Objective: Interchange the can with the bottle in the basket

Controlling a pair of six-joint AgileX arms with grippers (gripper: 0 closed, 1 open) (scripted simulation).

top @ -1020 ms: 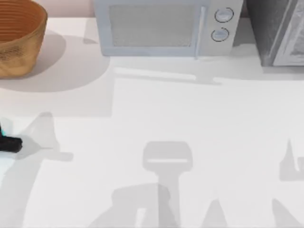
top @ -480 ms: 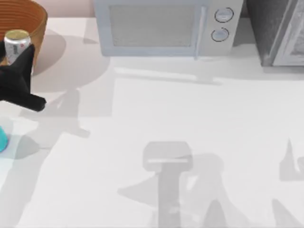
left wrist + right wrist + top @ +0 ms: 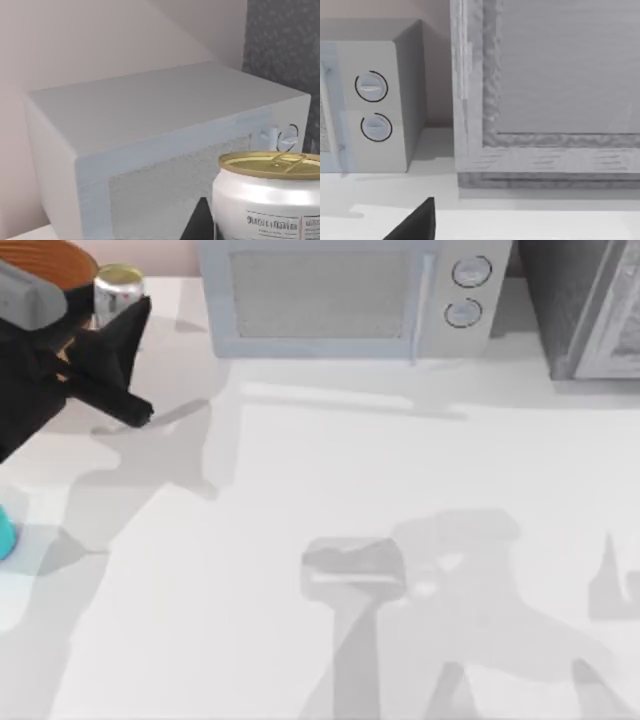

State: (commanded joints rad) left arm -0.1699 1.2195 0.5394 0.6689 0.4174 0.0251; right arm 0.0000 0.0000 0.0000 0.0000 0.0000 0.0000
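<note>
Up high, left hand (image 3: 118, 335) holding can (image 3: 118, 290) beside basket (image 3: 55, 255), bottle (image 3: 5, 533) on table.

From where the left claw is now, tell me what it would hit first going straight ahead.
Probably the microwave. The left claw holds the can and faces the microwave's front beyond it; depth is hard to judge from the wrist view.
</note>
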